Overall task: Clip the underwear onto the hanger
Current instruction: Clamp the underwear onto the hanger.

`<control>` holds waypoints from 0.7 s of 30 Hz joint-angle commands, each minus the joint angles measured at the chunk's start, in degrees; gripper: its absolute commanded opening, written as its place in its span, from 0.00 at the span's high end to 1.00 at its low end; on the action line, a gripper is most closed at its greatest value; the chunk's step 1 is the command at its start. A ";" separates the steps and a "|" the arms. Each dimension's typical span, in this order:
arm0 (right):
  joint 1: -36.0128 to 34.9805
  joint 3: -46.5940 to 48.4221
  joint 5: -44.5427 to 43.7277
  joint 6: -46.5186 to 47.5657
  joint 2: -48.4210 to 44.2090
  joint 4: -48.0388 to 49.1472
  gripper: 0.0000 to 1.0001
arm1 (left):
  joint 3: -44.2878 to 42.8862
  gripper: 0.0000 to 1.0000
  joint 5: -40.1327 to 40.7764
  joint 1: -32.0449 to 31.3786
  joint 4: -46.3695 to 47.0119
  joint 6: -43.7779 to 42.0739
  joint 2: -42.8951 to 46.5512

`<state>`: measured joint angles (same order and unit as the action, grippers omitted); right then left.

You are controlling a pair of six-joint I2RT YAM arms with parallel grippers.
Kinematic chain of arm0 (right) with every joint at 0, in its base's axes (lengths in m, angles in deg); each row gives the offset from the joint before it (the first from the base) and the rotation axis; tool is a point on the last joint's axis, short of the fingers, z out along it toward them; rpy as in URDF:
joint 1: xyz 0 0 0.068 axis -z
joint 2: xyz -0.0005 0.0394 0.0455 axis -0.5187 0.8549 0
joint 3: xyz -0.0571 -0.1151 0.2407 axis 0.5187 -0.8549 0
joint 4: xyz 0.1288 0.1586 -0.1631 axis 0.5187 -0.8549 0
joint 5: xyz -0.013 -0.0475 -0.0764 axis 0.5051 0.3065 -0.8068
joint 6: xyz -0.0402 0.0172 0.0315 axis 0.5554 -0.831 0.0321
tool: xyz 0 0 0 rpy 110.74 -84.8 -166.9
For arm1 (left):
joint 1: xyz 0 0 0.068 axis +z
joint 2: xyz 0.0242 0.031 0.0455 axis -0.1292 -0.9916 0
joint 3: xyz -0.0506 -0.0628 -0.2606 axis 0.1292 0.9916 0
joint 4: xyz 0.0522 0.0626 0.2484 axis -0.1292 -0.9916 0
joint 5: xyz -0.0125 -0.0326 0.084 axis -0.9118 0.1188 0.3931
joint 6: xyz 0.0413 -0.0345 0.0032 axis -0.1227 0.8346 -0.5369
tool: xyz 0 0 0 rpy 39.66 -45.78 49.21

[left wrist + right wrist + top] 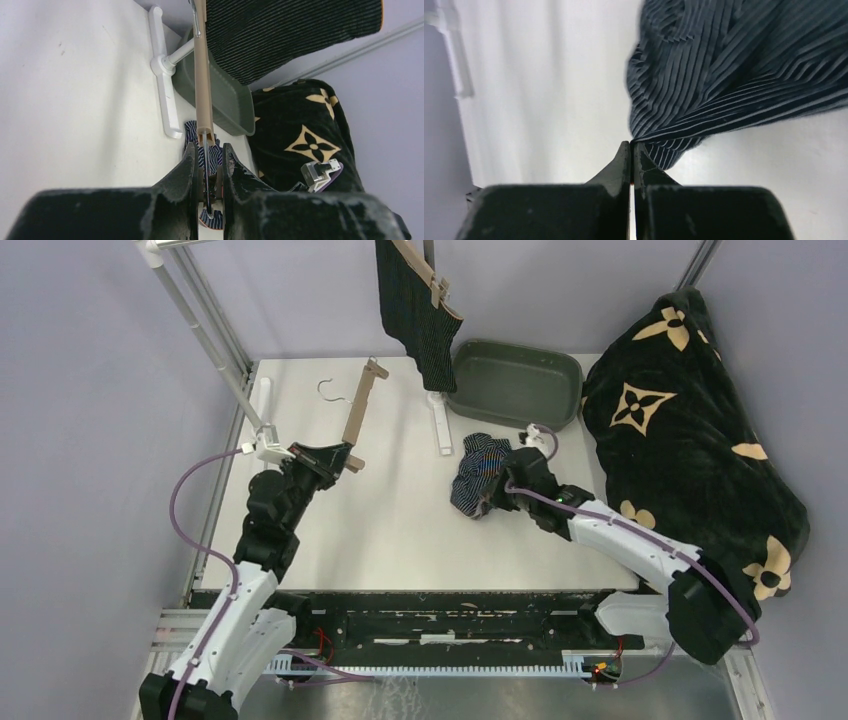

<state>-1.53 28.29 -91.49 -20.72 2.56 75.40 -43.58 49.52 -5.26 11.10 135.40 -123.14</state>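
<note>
The left end effector (338,456) pinches the hanger (358,415) end. The right end effector (631,148) pinches the navy underwear (734,65) edge, bare tabletop (400,525) between them.

The table's (390,530) middle lies open; the bin (515,380), stand foot (440,425) and blanket (690,450) seem to crowd its far right.

Lilac-grey walls (90,390) enclose a white table (400,530) under even light
</note>
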 commanded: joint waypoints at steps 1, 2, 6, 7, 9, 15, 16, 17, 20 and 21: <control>-8.63 8.05 -14.08 -6.03 5.68 14.43 1.00 | 0.91 0.97 4.67 -0.14 -3.39 8.15 4.08; -10.32 9.82 -15.53 -6.22 8.58 17.54 1.00 | 1.14 0.97 5.04 -0.15 -3.42 8.61 4.62; -12.64 17.26 -15.86 -6.06 15.23 20.07 1.00 | 0.40 0.97 5.29 -0.14 -4.31 8.39 4.50; -12.94 19.09 -15.63 -5.78 16.83 20.93 1.00 | 0.03 0.97 5.37 -0.17 -4.63 7.98 4.36; -13.19 22.54 -15.08 -5.44 19.68 22.37 1.00 | -0.26 0.97 6.00 -0.15 -5.13 7.55 4.68; -13.34 32.60 -20.34 -2.45 23.80 22.87 1.00 | -2.29 0.97 10.04 -0.15 -8.12 5.12 6.08; -13.29 33.87 -21.87 -1.92 24.11 22.25 1.00 | -2.53 0.97 10.27 -0.14 -8.37 4.98 6.21; -13.28 34.75 -23.55 -1.43 24.17 21.68 1.00 | -2.72 0.97 10.29 -0.14 -8.42 4.82 6.06; -13.22 34.86 -29.40 -0.34 22.50 21.04 1.00 | -3.06 0.97 9.80 -0.14 -8.36 4.43 5.35; -13.13 34.37 -31.41 -0.03 21.59 20.85 1.00 | -3.04 0.97 9.70 -0.14 -8.35 4.37 5.11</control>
<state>-14.58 60.84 -113.02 -23.12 27.04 94.33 -43.28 57.80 -5.31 0.76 140.93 -118.07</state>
